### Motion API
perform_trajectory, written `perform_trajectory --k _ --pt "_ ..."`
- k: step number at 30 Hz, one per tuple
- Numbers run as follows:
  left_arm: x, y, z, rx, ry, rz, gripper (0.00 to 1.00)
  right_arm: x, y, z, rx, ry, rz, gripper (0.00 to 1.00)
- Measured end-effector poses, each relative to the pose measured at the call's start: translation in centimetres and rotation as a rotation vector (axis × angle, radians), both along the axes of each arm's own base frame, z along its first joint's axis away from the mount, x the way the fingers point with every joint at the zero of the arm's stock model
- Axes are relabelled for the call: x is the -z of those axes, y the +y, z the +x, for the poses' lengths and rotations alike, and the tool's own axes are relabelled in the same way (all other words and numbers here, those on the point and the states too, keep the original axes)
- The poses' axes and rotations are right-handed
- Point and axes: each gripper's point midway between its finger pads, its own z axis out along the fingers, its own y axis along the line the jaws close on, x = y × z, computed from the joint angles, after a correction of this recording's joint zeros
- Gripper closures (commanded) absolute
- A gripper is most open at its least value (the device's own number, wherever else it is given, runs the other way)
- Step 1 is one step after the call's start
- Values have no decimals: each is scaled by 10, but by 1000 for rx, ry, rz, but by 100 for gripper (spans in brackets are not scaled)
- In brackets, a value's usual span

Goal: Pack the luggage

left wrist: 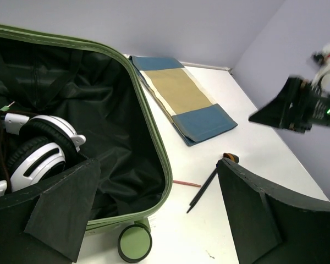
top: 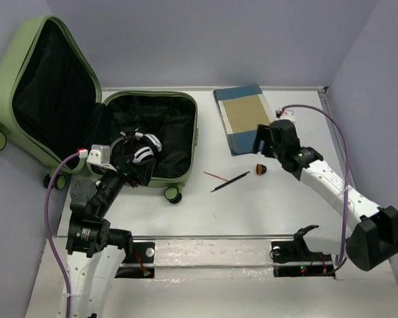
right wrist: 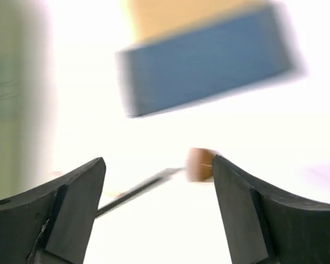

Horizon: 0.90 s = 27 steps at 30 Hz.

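The light-green luggage (top: 194,142) lies open at the left of the table, its lid leaning back against the wall. White-and-black headphones (top: 143,150) lie on its black lining and also show in the left wrist view (left wrist: 44,148). My left gripper (top: 138,165) is open and empty over the near edge of the case (left wrist: 154,137). My right gripper (top: 260,147) is open and empty above the table. Its view is blurred and shows a small brown object (right wrist: 199,164) and a black pen (right wrist: 137,190) below the fingers.
A blue-and-tan folder (top: 244,118) lies at the back right of the case. The brown object (top: 259,169), the black pen (top: 230,181) and a thin red stick (top: 215,176) lie between case and right arm. A green caster wheel (left wrist: 135,242) sticks out at the case's near corner.
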Motion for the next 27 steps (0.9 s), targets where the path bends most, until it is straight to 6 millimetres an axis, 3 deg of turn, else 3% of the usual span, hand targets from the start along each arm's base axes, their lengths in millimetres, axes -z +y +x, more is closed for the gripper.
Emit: perform_trajectory --k 1,3,5,7,12,22,24,27 --pt "0 0 0 2 0 0 1 17 -23 -3 57 30 -22 12" --pt "0 -1 0 5 0 0 1 77 -81 -20 207 155 -99 11" --pt "0 -1 -1 8 0 0 1 115 -96 -43 230 261 -147 11" --pt "0 -1 -1 9 -1 0 1 133 -99 -56 218 322 -170 11" --pt "1 -2 0 11 4 1 1 150 -90 -52 184 378 -177 14" --pt "1 -3 0 17 6 1 1 169 -73 -10 148 432 -198 35" --pt "1 -3 0 17 6 1 1 174 -72 -6 149 443 -202 43" --pt "1 -3 0 18 6 1 1 182 -72 -7 153 464 -207 45"
